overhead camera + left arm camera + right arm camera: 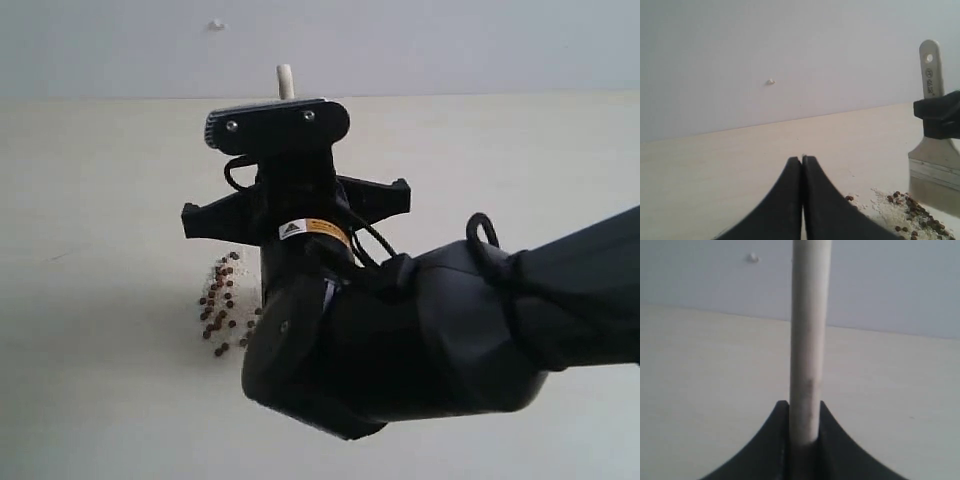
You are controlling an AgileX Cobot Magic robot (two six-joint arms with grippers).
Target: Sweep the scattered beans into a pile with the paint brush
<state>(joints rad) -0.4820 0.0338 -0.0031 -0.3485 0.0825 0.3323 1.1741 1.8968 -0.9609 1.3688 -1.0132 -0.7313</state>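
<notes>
The paint brush (932, 150) stands upright: pale handle with a hole on top, silver ferrule and cream bristles pointing down. My right gripper (804, 407) is shut on its handle (810, 340), and its black fingers (941, 116) cross the handle in the left wrist view. The reddish-brown beans (222, 305) lie in a loose cluster mixed with whitish crumbs, just left of the right arm. In the left wrist view the beans (920, 216) lie at the foot of the bristles. My left gripper (802, 159) is shut and holds nothing, hovering over bare table beside the beans.
The pale wooden table (90, 200) runs back to a plain grey wall (790, 50) that carries a small white mark (770, 81). The bulky black right arm (420, 340) fills the lower right of the exterior view and hides the brush head there.
</notes>
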